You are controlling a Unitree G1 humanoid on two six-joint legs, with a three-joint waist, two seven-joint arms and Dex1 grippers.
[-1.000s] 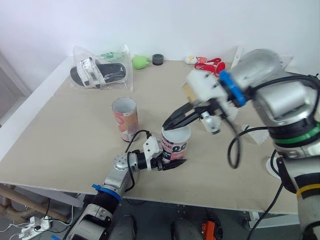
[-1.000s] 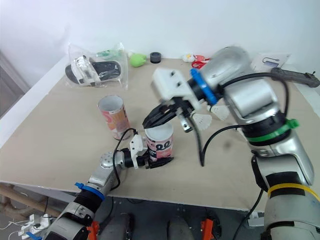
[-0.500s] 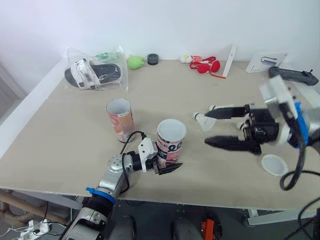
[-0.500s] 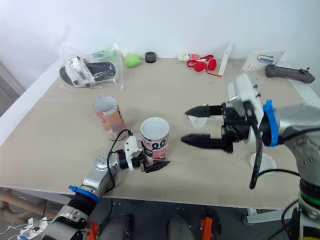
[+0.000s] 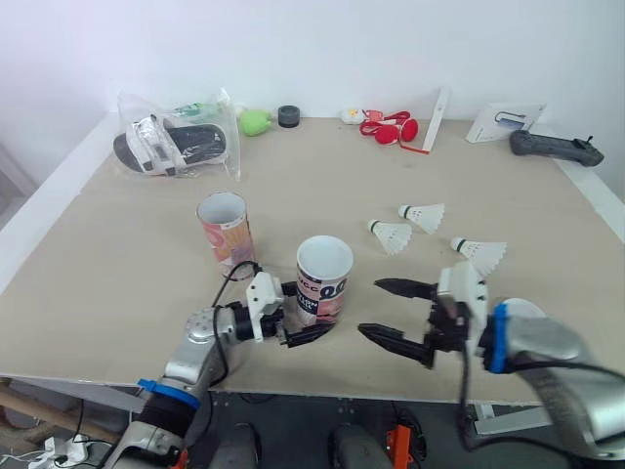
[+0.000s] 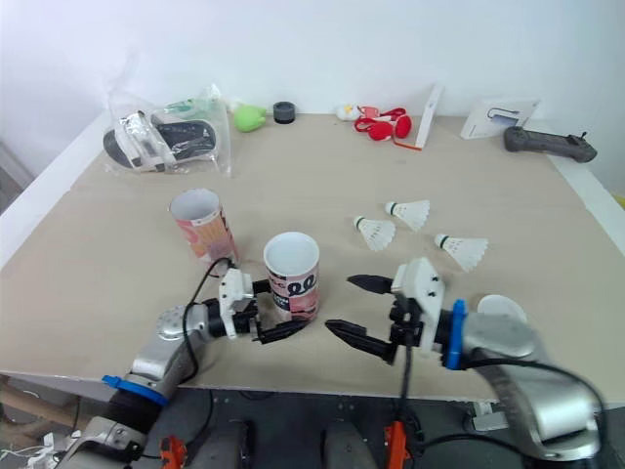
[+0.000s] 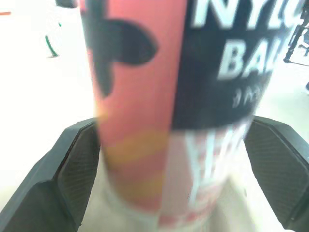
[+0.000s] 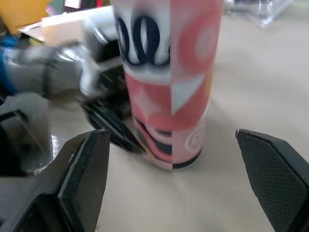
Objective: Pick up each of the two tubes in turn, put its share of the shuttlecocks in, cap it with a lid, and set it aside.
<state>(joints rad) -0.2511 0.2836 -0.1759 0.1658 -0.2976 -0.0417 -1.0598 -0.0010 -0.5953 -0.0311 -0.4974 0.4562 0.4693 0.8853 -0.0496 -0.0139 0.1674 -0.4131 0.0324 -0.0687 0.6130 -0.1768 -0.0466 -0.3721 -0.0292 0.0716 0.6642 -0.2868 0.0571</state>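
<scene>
Left gripper (image 5: 303,315) is clamped on the bottom of the near tube (image 5: 324,280), 1 finger on either side. That tube stands upright, mouth capped, near the front edge of the tabletop (image 5: 117,254), about mid-width. Right gripper (image 5: 369,307) sits just right of it, also by the front edge. Its fingers are spread wide with nothing between them, tips aimed at the tube but apart from it. The second tube (image 5: 224,233) is upright too, a bit further back and left. 3 shuttlecocks (image 5: 393,235) lie loose right of centre, and a white lid (image 6: 493,309) lies flat toward the front right corner.
</scene>
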